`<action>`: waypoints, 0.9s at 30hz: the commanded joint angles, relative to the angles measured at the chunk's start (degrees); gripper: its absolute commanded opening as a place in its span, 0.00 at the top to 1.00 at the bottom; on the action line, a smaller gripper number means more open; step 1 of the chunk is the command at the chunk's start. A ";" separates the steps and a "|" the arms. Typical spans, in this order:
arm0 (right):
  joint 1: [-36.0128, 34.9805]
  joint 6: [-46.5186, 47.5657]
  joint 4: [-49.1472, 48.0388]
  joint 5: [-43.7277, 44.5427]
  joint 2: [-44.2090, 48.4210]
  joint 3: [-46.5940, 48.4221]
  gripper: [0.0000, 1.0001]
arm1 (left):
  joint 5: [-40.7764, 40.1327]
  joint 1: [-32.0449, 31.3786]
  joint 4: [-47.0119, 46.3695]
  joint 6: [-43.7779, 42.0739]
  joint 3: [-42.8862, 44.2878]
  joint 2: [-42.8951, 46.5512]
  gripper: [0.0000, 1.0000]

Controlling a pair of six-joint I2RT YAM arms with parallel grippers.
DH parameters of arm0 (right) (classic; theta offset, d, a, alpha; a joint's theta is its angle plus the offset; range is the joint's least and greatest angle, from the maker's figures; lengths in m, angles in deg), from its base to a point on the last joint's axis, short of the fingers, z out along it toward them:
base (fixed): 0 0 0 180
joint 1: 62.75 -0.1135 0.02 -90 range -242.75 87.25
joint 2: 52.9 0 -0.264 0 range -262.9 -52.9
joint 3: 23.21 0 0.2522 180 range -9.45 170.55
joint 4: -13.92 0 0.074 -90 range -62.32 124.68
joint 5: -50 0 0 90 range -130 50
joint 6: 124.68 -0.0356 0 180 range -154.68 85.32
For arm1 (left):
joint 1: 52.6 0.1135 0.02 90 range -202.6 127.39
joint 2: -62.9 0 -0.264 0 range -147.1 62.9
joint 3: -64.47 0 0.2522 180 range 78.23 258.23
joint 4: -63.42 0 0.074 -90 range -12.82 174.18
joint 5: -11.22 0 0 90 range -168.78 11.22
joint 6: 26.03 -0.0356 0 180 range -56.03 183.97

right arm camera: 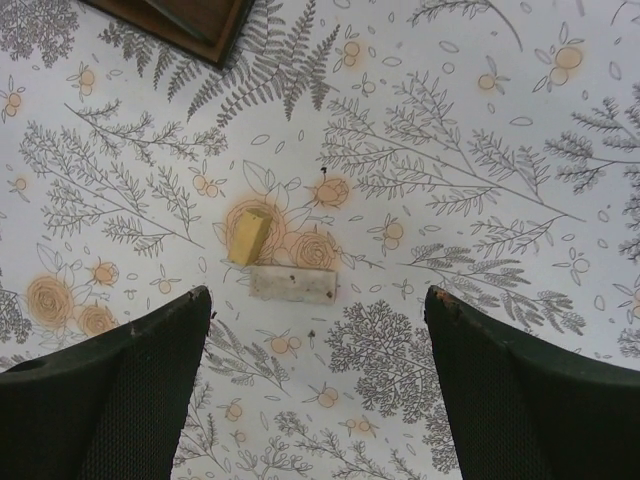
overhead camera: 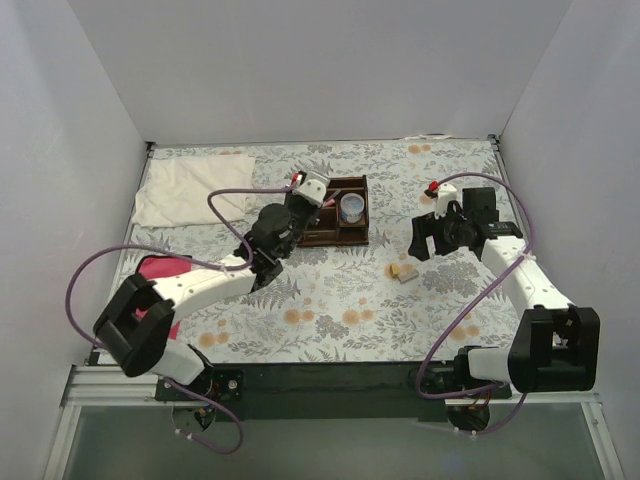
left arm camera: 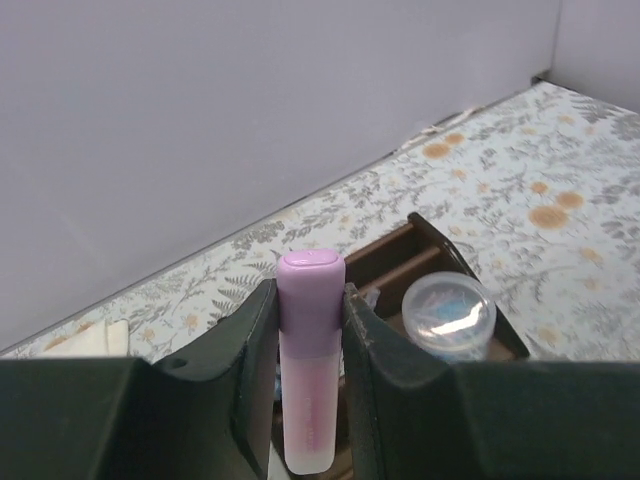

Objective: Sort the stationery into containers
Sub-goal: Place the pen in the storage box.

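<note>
My left gripper (left arm camera: 310, 290) is shut on a pink highlighter with a purple cap (left arm camera: 308, 345), held upright over the left side of the dark brown wooden organiser (left arm camera: 420, 240). A small bluish round cup (left arm camera: 449, 312) stands in one of its compartments. In the top view the left gripper (overhead camera: 305, 208) is at the organiser's (overhead camera: 352, 236) left edge. My right gripper (right arm camera: 318, 295) is open and empty, hovering above a tiny tan block (right arm camera: 250, 235) and a pale bar (right arm camera: 293, 284) that lie touching on the floral cloth. The right gripper (overhead camera: 422, 243) is right of the organiser.
A white folded cloth (overhead camera: 195, 190) lies at the far left. A flat magenta object (overhead camera: 160, 270) lies under my left arm. White walls close in the back and both sides. The organiser's corner (right arm camera: 190, 20) shows at the top left of the right wrist view.
</note>
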 commanded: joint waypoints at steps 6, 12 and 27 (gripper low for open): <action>0.25 1.90 0.58 1.61 -2.42 5.13 0.08 | -13.21 -0.66 -29.74 1.39 0.34 -6.67 1.00; 0.25 1.82 1.64 1.96 -2.94 5.57 0.09 | -14.45 0.05 -21.12 9.83 -0.80 -5.79 1.00; 0.25 1.99 2.34 1.17 -5.23 6.27 0.09 | -17.26 0.22 -15.49 19.24 -3.18 -9.82 1.00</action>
